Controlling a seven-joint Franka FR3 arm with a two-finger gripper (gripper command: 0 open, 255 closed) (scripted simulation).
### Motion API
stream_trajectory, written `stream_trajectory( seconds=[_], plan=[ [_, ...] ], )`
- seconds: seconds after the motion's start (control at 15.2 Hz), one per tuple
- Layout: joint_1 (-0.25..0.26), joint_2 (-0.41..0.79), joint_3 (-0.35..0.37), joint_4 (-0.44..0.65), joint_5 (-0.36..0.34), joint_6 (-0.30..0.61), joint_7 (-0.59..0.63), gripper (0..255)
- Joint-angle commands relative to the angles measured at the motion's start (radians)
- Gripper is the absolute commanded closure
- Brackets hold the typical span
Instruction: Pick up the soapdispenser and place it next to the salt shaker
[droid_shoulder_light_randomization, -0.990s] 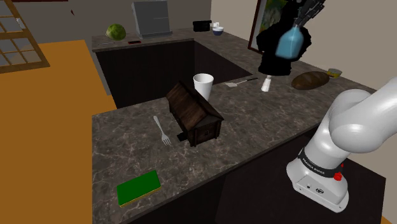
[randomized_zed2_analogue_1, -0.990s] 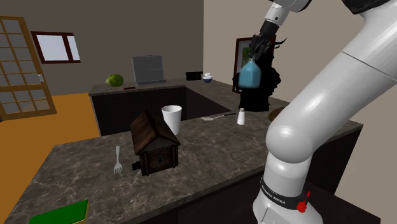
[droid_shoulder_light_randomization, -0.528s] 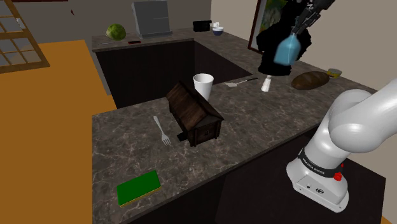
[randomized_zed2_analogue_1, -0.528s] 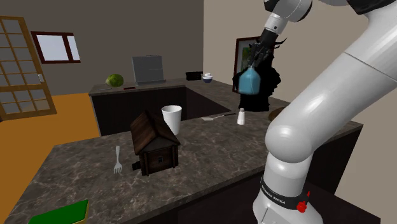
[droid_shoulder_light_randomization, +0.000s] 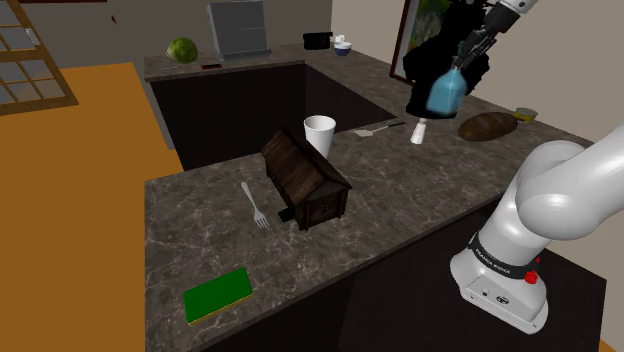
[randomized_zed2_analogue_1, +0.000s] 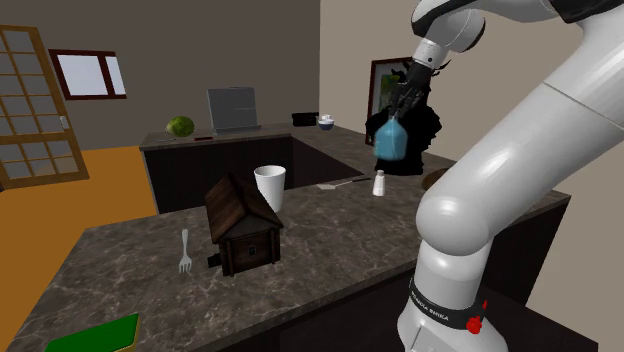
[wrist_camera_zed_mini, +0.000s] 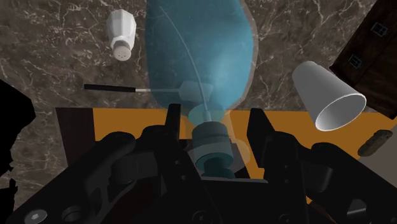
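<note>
One blue soap dispenser (droid_shoulder_light_randomization: 445, 92) hangs in the air, claw (droid_shoulder_light_randomization: 465, 60) clamped on its neck, long axis near vertical. Salt shaker (droid_shoulder_light_randomization: 419, 132) stands on the surface (droid_shoulder_light_randomization: 400, 200) just below, slightly toward the shoulder view's left; likely next: lower beside it

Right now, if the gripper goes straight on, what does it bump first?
The gripper clasps a blue bottle, whose bottom would probably hit the counter beside the salt shaker, maybe the spatula; depth is unclear.
</note>
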Motion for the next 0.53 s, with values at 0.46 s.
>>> stream_trajectory(
  seconds=[0.46],
  plan=[
    [-0.005, -0.001, -0.033, -0.114, -0.009, 0.113, -0.028, 255]
  ],
)
